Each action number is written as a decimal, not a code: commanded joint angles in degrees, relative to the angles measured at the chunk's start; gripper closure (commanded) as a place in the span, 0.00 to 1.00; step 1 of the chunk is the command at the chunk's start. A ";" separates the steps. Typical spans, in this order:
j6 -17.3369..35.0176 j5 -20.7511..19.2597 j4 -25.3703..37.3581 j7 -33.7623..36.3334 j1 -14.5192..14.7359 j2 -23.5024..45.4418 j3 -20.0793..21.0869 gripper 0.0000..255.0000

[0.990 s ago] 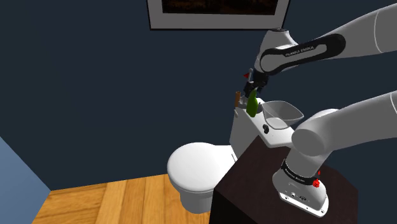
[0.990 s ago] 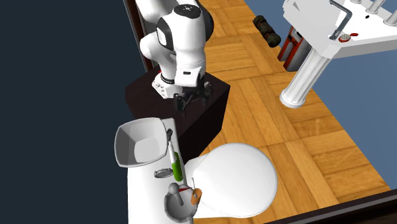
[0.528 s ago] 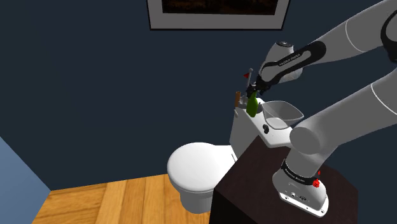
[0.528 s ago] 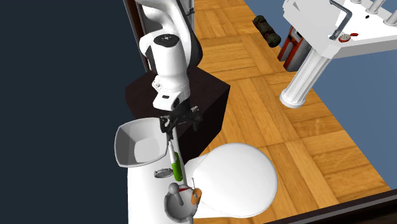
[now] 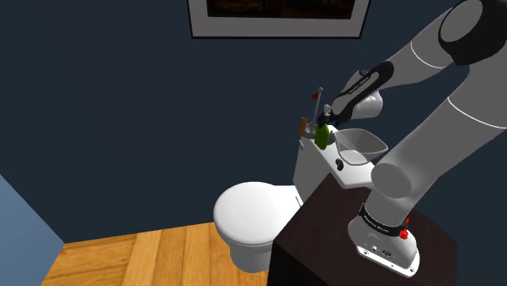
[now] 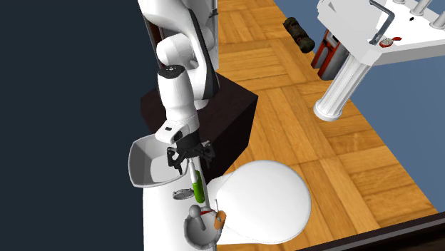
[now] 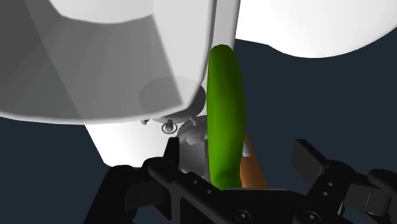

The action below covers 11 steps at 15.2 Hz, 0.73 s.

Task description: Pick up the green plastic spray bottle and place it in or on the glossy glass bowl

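Observation:
The green spray bottle [image 6: 197, 184] stands upright on the white toilet tank lid [image 6: 160, 221], next to the pale, glossy bowl [image 6: 153, 162]. My gripper [image 6: 187, 157] hovers open just above the bottle's nozzle end, at the bowl's rim. In the wrist view the green bottle [image 7: 226, 114] runs up between my two fingertips [image 7: 172, 153], nearer one of them and untouched, with the bowl [image 7: 95, 57] beside it. From the shoulder view the gripper [image 5: 328, 122] is right over the bottle [image 5: 322, 136], beside the bowl [image 5: 361, 145].
A grey object with an orange part [image 6: 203, 227] stands on the tank past the bottle. The closed toilet lid [image 6: 260, 203] lies below the tank. The dark stand box [image 6: 228, 107] adjoins the bowl side. A white pedestal sink [image 6: 349, 78] stands across the wooden floor.
The arm has swung from over the stand out to the tank, bringing the gripper down over the bottle. Bottle and bowl have not moved.

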 commanded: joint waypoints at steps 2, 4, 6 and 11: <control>2.85 3.92 0.80 -2.82 4.17 3.41 -3.52 0.00; 4.64 8.27 1.38 -6.01 8.82 5.76 -7.19 0.00; 5.13 9.90 1.56 -7.23 10.62 6.43 -8.62 0.00; 5.13 9.90 1.56 -7.23 10.62 6.43 -8.61 0.00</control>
